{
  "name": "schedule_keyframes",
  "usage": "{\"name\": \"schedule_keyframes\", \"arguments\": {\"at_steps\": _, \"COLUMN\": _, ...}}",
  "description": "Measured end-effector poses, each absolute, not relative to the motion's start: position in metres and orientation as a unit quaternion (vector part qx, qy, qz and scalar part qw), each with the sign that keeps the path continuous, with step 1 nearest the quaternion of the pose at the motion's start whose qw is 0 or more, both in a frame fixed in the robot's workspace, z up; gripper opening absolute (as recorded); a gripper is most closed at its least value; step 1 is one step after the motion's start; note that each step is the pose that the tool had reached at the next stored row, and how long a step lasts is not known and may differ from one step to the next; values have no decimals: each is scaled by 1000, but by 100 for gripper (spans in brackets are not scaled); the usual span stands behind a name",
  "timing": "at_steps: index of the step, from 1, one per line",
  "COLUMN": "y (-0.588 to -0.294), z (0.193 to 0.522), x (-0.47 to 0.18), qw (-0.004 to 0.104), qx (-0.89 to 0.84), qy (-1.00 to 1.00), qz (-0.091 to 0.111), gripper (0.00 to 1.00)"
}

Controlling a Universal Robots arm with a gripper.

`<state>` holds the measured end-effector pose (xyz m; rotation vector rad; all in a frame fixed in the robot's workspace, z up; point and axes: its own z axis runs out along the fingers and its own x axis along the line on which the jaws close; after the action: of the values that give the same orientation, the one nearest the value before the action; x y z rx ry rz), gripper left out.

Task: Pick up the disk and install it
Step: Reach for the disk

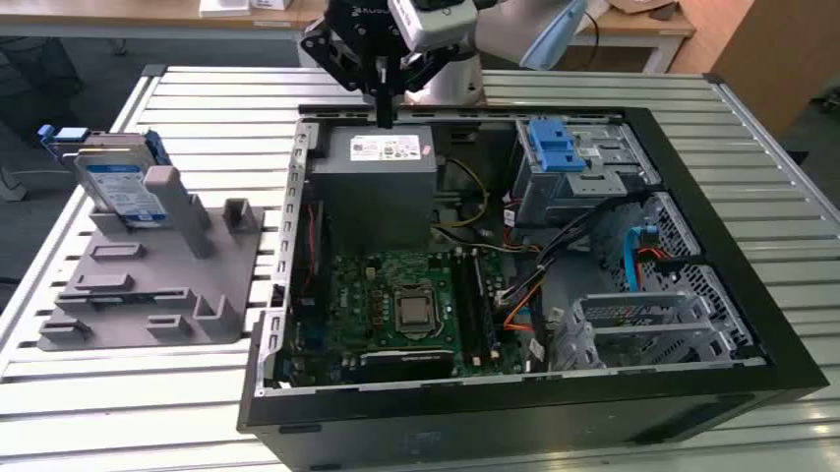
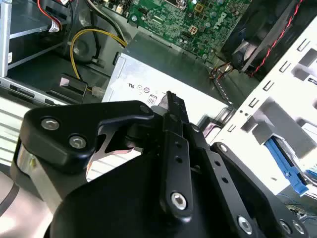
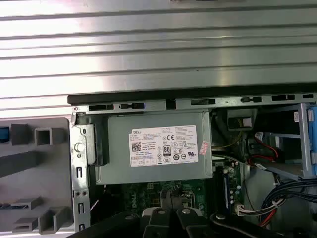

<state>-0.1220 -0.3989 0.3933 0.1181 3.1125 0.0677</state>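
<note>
The disk (image 1: pixel 121 189), silver with a white-and-blue label and blue side rails, stands on edge in the grey holder (image 1: pixel 145 285) at the exterior view's left, outside the computer case. My gripper (image 1: pixel 384 116) hangs above the far edge of the open case, over the grey power supply box (image 1: pixel 381 172), well to the right of the disk. Its black fingers are shut together and hold nothing. Both wrist views look past the gripper (image 2: pixel 171 99) (image 3: pixel 168 213) down onto that box (image 3: pixel 156 146).
The open black computer case (image 1: pixel 525 413) lies flat on a slatted metal table (image 1: pixel 197 108). Inside are the green motherboard (image 1: pixel 407 305), loose cables, and a metal drive cage with a blue latch (image 1: pixel 558 152) at the far right corner. The grey holder has several empty slots.
</note>
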Motion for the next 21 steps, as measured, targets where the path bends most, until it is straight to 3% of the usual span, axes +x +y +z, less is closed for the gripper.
{"name": "schedule_keyframes", "arguments": {"at_steps": 21, "y": -399, "z": 393, "x": -125, "qw": 13, "qx": 38, "qy": 999, "qz": 22, "gripper": 11}}
